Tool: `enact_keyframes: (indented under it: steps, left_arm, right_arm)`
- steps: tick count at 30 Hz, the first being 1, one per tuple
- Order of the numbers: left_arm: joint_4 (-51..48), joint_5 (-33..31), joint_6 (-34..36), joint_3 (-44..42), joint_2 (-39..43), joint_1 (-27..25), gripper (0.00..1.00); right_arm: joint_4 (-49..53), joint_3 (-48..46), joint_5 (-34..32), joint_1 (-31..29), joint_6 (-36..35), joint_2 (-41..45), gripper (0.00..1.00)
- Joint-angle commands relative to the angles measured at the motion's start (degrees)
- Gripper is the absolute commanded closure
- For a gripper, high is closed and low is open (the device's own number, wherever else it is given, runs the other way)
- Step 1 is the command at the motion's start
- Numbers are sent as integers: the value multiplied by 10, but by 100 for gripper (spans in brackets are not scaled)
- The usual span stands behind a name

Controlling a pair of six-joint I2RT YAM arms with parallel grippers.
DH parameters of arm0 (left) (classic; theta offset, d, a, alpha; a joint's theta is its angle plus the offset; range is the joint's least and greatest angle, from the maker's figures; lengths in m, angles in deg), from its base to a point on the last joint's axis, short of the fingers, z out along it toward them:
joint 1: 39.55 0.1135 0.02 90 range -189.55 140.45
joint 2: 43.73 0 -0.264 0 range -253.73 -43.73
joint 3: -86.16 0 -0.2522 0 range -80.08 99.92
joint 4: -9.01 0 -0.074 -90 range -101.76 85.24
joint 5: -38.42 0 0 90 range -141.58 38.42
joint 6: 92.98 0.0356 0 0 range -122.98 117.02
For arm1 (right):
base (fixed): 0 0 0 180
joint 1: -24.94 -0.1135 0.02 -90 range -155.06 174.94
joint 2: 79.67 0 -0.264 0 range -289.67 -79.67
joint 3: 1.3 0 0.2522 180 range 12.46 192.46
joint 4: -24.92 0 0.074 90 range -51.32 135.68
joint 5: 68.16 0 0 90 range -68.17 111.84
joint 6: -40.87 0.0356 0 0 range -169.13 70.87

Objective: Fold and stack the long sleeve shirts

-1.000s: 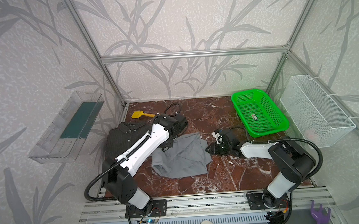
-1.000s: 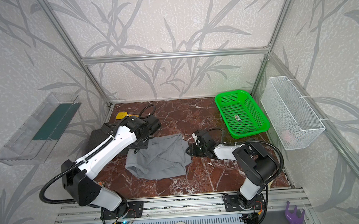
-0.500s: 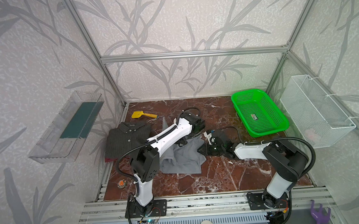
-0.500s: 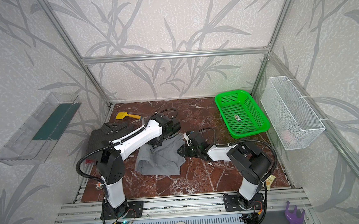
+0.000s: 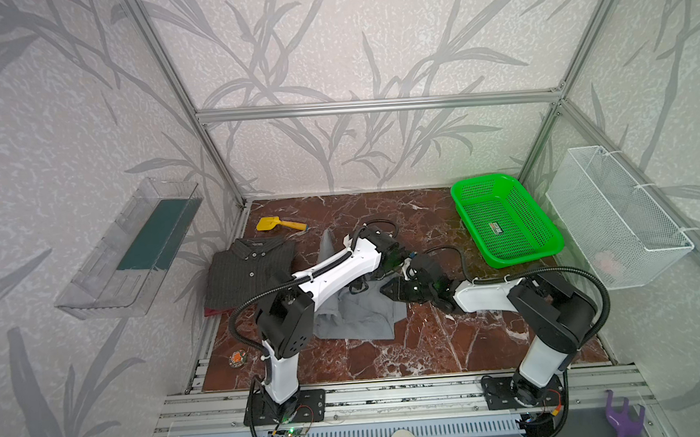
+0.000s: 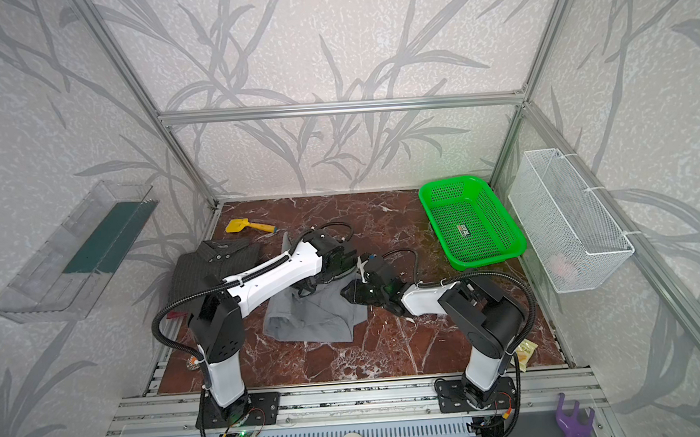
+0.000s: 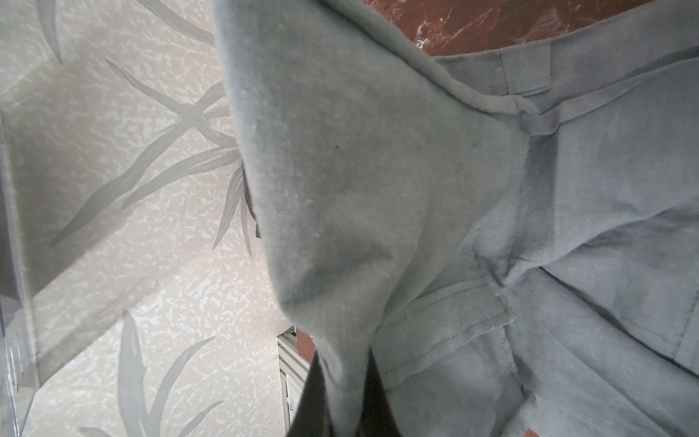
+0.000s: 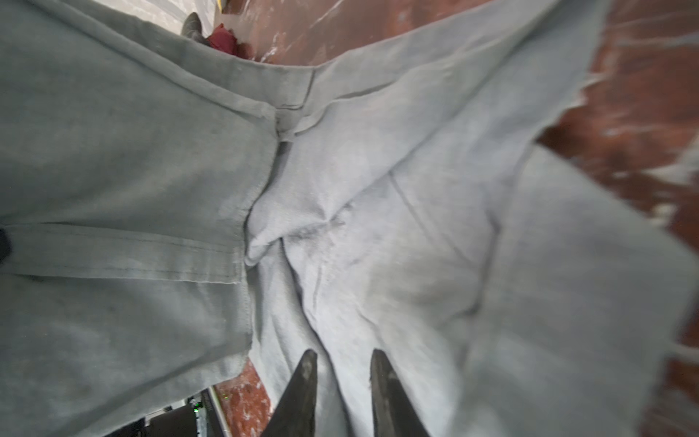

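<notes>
We find the pinstriped shirt folded flat left of the light-grey shirt on the worktop, the left gripper clamped on a lifted fold above that shirt's far edge, and the right gripper at its right edge, jaws slightly apart over cloth, though we cannot tell whether they grip.

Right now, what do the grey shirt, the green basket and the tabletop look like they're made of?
The grey shirt looks like matte woven cloth, perhaps cotton: stitched hems, soft creases. The green basket looks like moulded plastic, slightly glossy, with gridded mesh holes. The tabletop looks like polished red-brown marble with white veins; it could be real stone or a printed laminate.
</notes>
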Motion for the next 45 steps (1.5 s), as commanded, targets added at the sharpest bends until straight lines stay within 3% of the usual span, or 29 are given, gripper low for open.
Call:
enact_keyframes:
  steps: [1, 7, 14, 21, 27, 36, 40, 45]
  left_arm:
    - [-116, -33, -18, -10, 26, -3, 100]
    - [-116, -33, -17, -23, 33, -5, 100]
    - [-116, -48, -26, -41, 30, -6, 100]
    - [-116, -42, -18, -24, 25, -5, 100]
    - [-117, -36, -18, -24, 28, -6, 100]
    - [-117, -40, -21, -30, 30, -5, 100]
    - [-117, -45, -27, -27, 23, -5, 100]
    - [-117, -40, -33, -18, 7, -4, 100]
  right_arm:
    - [-57, 26, -7, -31, 33, -24, 74]
    - [-135, 51, -17, -70, 102, -97, 79]
    - [-161, 73, -82, -102, 114, -135, 84]
    - [-236, 98, -104, -121, 152, -189, 89]
    - [-237, 138, -135, -146, 145, -218, 100]
    - [-215, 210, -151, -180, 164, -293, 100]
    - [-212, 203, -159, -180, 139, -278, 100]
    - [-226, 132, -176, -179, 90, -186, 100]
